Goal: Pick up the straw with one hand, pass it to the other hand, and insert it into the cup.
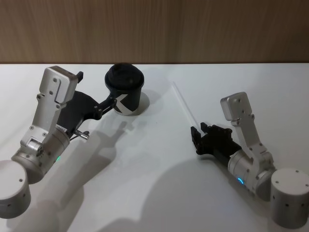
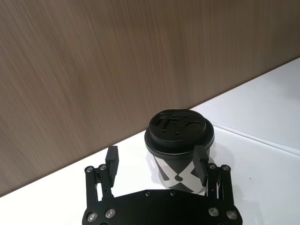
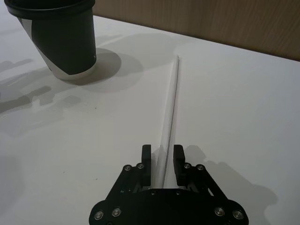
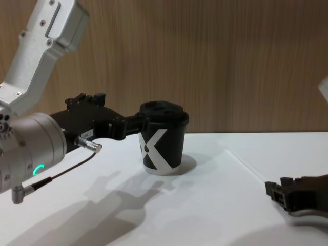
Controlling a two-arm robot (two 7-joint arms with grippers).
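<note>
On the white table (image 1: 159,188), right of centre, the straw (image 3: 171,103) lies flat: white, thin, straight, with its far end pointing toward the wood-panelled wall (image 1: 193,29) and its near end toward the robot. That near end runs in between the two black fingers (image 3: 146,158) of the right gripper (image 3: 162,155). The gripper sits low over the table, with a finger on either side of the straw. The gap between the fingers is narrow but plainly wider than the straw, and a sliver of table shows on each side, so the fingers straddle it without clamping. From the head view the straw looks level with the table along its whole length. The cup (image 1: 126,94) stands upright well to the left of the straw, nearer the wall. It is black with the black lid (image 2: 179,127) on, and the white X-like mark faces the robot. The left gripper (image 2: 156,153) is at the cup's left side, at about lid height, with its fingers spread wider than the cup. One fingertip (image 2: 200,161) sits right against the cup wall just under the lid rim. I cannot tell whether it actually touches. The other finger stands off in free air, and nothing is gripped. On the silver left arm a green ring (image 4: 37,170) glows, and a thin dark cable (image 4: 56,174) with a metal plug (image 4: 88,145) hangs beneath the black gripper body. Both arms cast soft shadows on the table toward the robot.
</note>
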